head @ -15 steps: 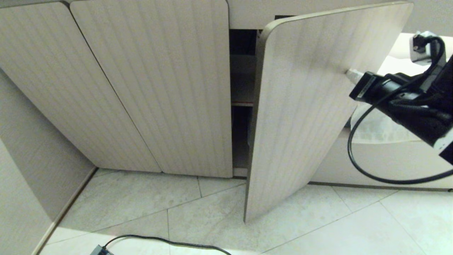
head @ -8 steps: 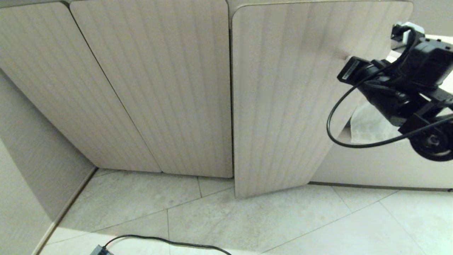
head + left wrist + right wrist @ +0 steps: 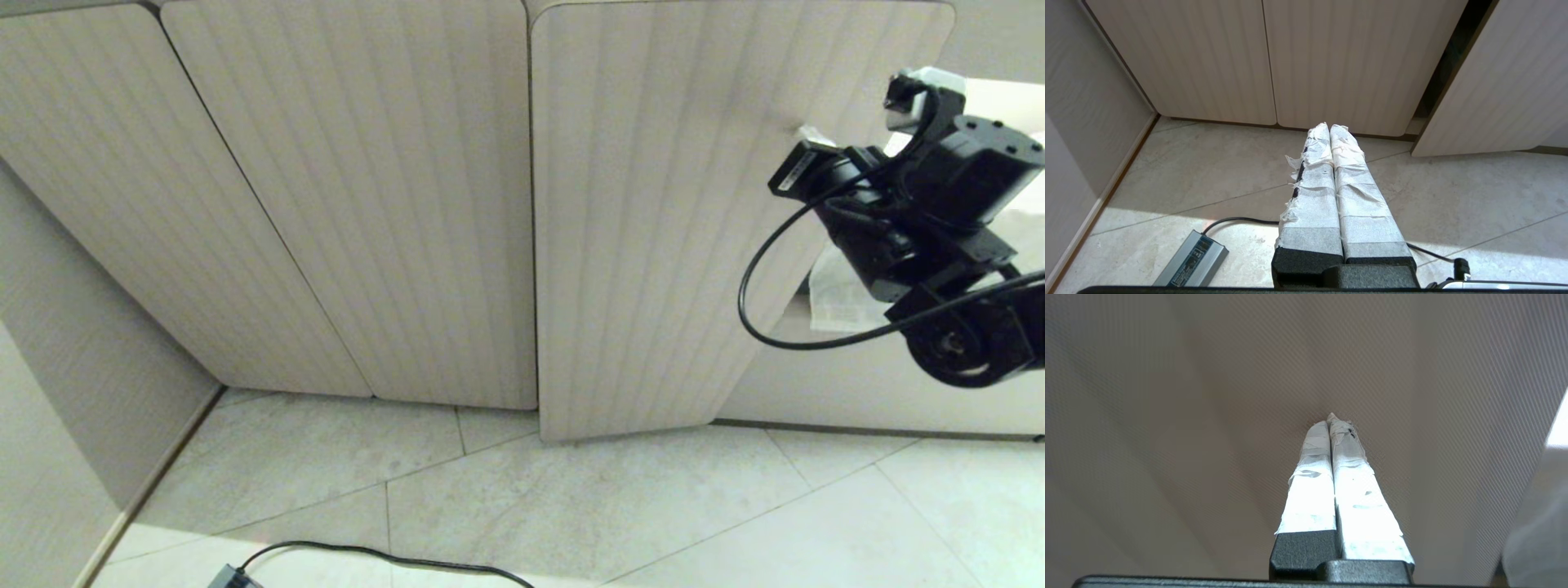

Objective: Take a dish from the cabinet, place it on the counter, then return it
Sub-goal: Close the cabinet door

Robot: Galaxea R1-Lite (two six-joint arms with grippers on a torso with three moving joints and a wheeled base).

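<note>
The right claw (image 3: pixel 804 135), taped tips clenched on nothing, presses against the beige fluted cabinet door (image 3: pixel 653 229) in its upper part, nearer the hinged edge, forearm reaching in from the right. The left claw (image 3: pixel 1329 130) hangs clenched over the floor. No white bowl is visible

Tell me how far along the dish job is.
Near the end, it seems. No dish is in view, so the return looks done, though the cabinet's inside is hidden. In hand: the shut right gripper presses on the cabinet door. Left: closing the dark gap beside it. The left gripper hangs shut above the floor.
</note>
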